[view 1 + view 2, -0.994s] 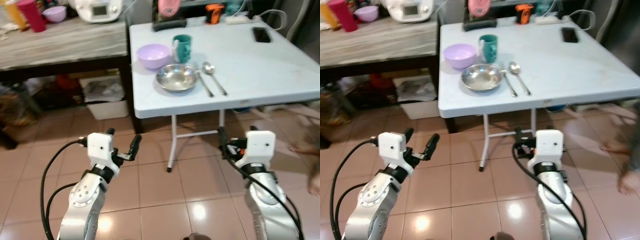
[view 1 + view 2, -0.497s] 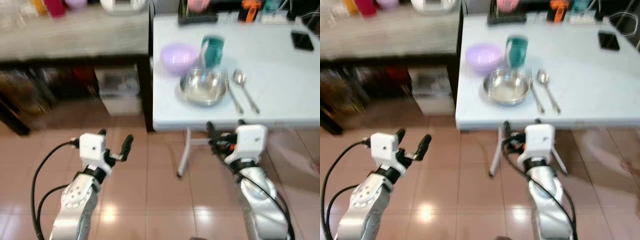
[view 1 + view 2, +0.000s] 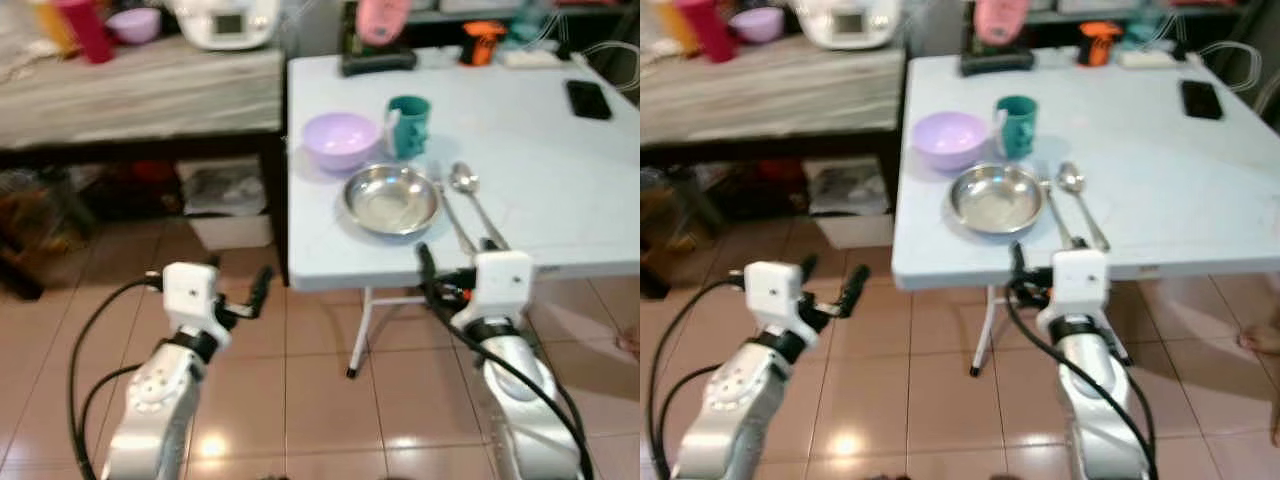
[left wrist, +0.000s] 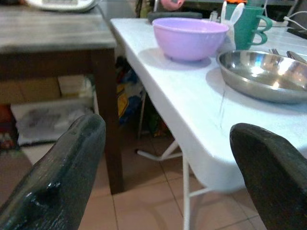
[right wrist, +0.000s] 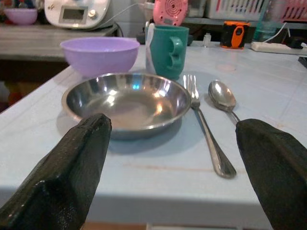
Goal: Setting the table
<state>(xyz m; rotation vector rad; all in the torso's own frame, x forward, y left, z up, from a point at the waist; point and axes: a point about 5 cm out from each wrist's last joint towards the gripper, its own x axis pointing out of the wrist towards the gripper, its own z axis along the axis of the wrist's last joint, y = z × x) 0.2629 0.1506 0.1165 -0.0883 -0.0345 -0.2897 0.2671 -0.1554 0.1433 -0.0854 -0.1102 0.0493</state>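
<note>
While both arms are raised in front of the robot's body, the place setting sits near the front-left corner of the white folding table (image 3: 560, 170). A steel bowl (image 3: 391, 200) lies closest to the table's near edge, with a lilac bowl (image 3: 341, 139) just behind it to the left and a teal mug (image 3: 408, 98) behind it, beside the lilac bowl. To the right of the steel bowl a fork (image 3: 448, 205) and a spoon (image 3: 470, 195) lie side by side, handles pointing toward the near edge. Farther back on the table stand a pink object on a dark base (image 3: 378, 30) and an orange item (image 3: 481, 36), and a black phone (image 3: 587, 98) lies near the right side. The right gripper (image 5: 172, 158) hovers just short of the table's near edge, its two black fingers spread wide and holding nothing, aimed at the steel bowl and fork. The left gripper (image 4: 168, 158) hangs over the tiled floor (image 3: 300, 400) left of the table, fingers likewise spread apart and empty, pointing toward the table corner. A wooden sideboard (image 3: 140, 90) stands to the left of the table, carrying a white appliance (image 3: 225, 20), a second lilac bowl (image 3: 133, 24) and a red cup (image 3: 88, 28).
</note>
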